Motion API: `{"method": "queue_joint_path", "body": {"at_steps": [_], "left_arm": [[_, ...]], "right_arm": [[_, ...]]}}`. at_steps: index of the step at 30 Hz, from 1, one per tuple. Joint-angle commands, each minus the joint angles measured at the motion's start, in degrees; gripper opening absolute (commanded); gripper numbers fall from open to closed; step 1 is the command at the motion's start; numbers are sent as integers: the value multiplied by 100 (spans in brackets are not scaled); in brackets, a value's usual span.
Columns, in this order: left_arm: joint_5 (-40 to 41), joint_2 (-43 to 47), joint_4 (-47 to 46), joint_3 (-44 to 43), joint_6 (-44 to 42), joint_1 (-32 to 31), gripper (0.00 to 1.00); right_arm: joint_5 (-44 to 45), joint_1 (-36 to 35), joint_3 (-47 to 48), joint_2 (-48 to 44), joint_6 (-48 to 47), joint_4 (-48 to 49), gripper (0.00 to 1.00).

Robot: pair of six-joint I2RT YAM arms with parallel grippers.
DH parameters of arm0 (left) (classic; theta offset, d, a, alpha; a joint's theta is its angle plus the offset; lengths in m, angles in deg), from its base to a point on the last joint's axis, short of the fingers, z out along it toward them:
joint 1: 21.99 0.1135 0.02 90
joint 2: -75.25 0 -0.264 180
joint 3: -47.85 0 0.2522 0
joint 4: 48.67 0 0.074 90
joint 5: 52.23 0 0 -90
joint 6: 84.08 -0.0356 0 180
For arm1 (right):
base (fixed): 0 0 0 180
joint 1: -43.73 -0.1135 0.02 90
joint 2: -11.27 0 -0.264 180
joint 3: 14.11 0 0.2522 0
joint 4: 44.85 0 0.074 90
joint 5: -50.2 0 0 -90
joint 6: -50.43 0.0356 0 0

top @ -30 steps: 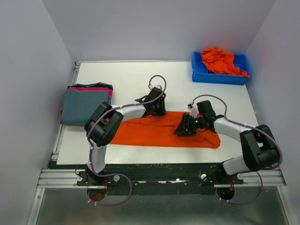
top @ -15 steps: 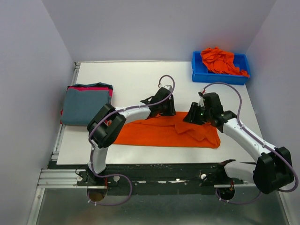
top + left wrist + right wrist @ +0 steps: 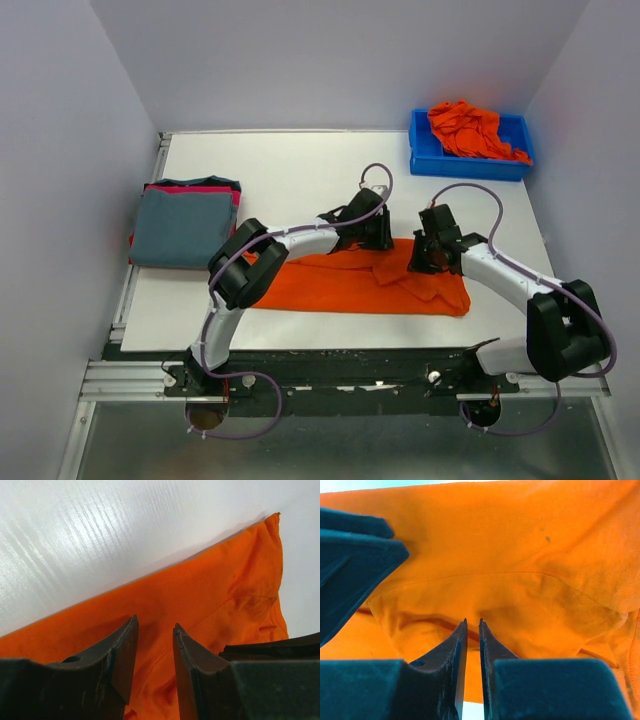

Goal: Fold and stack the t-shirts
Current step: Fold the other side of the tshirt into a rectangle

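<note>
An orange t-shirt (image 3: 340, 285), folded into a long band, lies across the near middle of the table, bunched in a ridge near its right end. My left gripper (image 3: 378, 236) sits over the shirt's far edge, its jaws partly open with orange cloth (image 3: 210, 595) under and between them; I see no pinch. My right gripper (image 3: 425, 256) hovers just right of it above the bunched part, jaws almost closed and empty, with cloth (image 3: 520, 545) beyond the tips. A folded stack, a grey-blue shirt (image 3: 180, 225) on a red-pink one (image 3: 190, 187), lies at the left.
A blue plastic bin (image 3: 424, 160) at the far right corner holds several crumpled orange shirts (image 3: 468, 130). The two grippers are close together; each shows in the other's wrist view: the left gripper (image 3: 350, 555) and the right gripper (image 3: 280, 652). A metal rail runs along the table's near edge.
My left gripper has slid right along the shirt's far edge. My right gripper has moved right, staying over the bunched cloth.
</note>
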Motion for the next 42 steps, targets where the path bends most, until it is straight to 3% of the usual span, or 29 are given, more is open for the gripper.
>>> {"method": "queue_joint_path", "body": {"at_steps": [1, 3, 9, 19, 31, 37, 42], "left_arm": [[103, 382, -103, 229, -232, -44, 45], [480, 681, 71, 370, -416, -70, 45], [1168, 1323, 363, 677, -1294, -421, 48], [508, 947, 362, 336, -2683, -984, 62], [720, 76, 1391, -807, -3536, -1336, 58], [184, -12, 1663, -913, -3905, -1362, 61], [-221, -196, 2076, -1150, -4064, -1362, 57]], "right_arm": [[538, 130, 302, 158, 84, -47, 15], [442, 332, 329, 123, 84, 6, 1], [-286, 1044, 241, 421, 242, 287, 1], [-1896, 1976, -409, 984, 603, 1789, 1], [-1879, 2055, -576, 861, 568, 1983, 1], [-1914, 2047, -567, 879, 559, 1992, 1], [-1940, 2055, -567, 888, 568, 1983, 1]]}}
